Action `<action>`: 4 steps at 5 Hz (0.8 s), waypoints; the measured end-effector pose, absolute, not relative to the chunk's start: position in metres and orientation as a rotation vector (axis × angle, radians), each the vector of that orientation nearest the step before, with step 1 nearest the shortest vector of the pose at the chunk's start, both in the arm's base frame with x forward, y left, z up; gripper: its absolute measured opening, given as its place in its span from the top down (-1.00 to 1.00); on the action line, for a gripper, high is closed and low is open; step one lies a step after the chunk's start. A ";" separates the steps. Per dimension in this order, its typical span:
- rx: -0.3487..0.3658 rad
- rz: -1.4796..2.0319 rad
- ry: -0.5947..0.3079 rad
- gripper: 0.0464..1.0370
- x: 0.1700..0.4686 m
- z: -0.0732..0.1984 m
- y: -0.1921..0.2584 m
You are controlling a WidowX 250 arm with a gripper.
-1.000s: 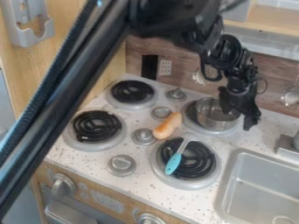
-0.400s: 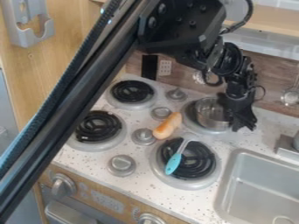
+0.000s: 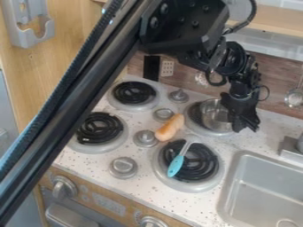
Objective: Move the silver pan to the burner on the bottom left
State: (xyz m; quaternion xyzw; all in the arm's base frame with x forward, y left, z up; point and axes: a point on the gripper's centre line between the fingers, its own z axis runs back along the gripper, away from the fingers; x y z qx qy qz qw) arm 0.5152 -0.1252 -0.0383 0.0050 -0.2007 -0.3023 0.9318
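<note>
One silver pan sits by the gripper — can't tell if open or holding. Toy food lies between burners.

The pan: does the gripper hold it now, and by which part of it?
It cannot be told. The gripper is at the right side of the pan in this view, but a grip is not clear.

The black pincer hangs at the silver pan's right side.
</note>
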 end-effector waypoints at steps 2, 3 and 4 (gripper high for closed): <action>0.053 -0.602 -0.361 0.96 0.474 -0.005 -0.093; 0.084 -0.565 -0.361 0.96 0.450 0.017 -0.071; 0.131 -0.471 -0.325 0.96 0.422 0.023 -0.031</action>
